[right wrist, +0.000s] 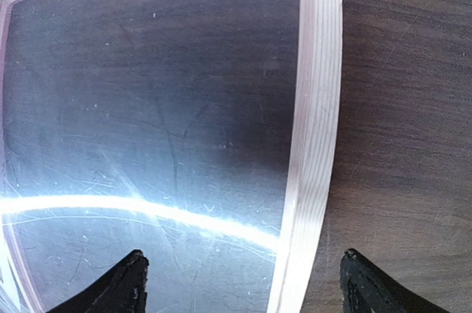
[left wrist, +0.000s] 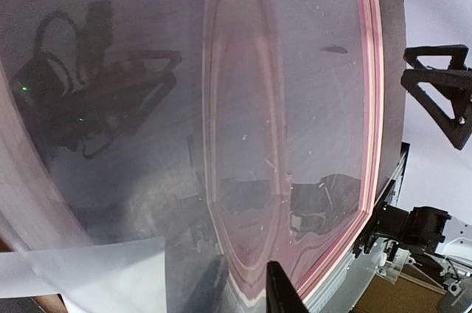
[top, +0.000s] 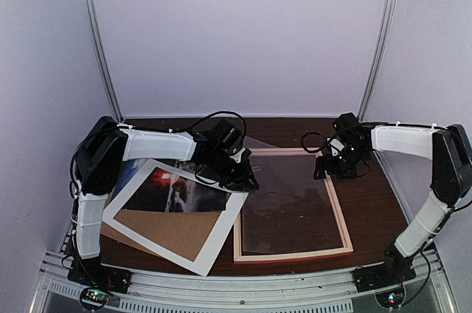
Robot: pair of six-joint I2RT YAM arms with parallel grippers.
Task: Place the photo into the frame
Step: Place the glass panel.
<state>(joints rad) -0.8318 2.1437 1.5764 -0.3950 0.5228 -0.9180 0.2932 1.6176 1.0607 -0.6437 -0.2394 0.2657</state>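
The frame (top: 293, 255) lies back-up on the table, its pale wood rail in the right wrist view (right wrist: 313, 106) and its pink rim in the left wrist view (left wrist: 372, 106). The dark photo (top: 173, 189) with its red glow lies left of the frame, under a white mat (top: 214, 254). My left gripper (top: 247, 179) is at the frame's left edge, slightly open around a clear, bent sheet (left wrist: 147, 143), one finger (left wrist: 284, 291) in front of the sheet and the other behind it. My right gripper (top: 333, 165) is open, its fingertips (right wrist: 133, 280) straddling the frame's right rail.
A brown cardboard backing board (top: 173, 233) lies under the mat at the front left. The dark wood table (right wrist: 405, 106) shows right of the frame. White walls close in the back and sides. My right gripper also shows in the left wrist view (left wrist: 442, 99).
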